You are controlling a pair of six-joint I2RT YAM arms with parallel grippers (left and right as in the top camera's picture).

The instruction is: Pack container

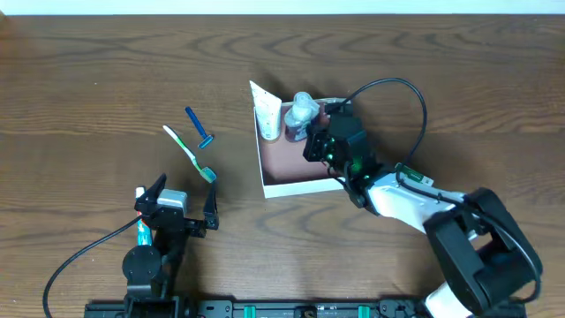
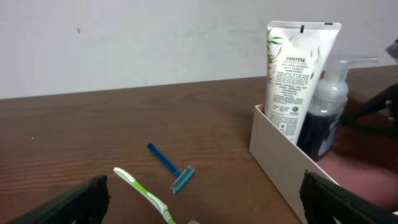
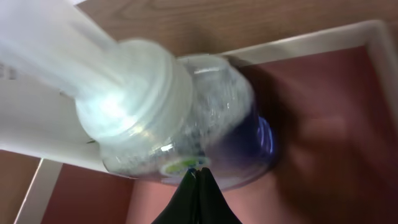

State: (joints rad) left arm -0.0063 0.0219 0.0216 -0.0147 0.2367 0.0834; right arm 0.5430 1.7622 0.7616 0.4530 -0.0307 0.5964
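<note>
The container [image 1: 291, 188] is a square shallow box with white walls and a pinkish-brown floor at the table's centre; its wall also shows in the left wrist view [image 2: 273, 162] and the right wrist view [image 3: 311, 43]. In its far corner stand a white tube [image 1: 267, 117] [image 2: 295, 74] and a clear pump bottle of purple liquid [image 1: 303, 110] [image 2: 326, 106] [image 3: 186, 124]. My right gripper [image 1: 313, 137] [image 3: 199, 173] is inside the container, fingers shut together, tips touching the bottle's side. My left gripper [image 1: 184, 201] [image 2: 202, 190] is open and empty, low at the front left.
A green-and-white toothbrush [image 1: 190, 152] [image 2: 146, 194] and a blue razor [image 1: 199, 128] [image 2: 171, 167] lie on the table left of the container, ahead of the left gripper. A teal and orange item [image 1: 141, 231] lies partly hidden under the left arm.
</note>
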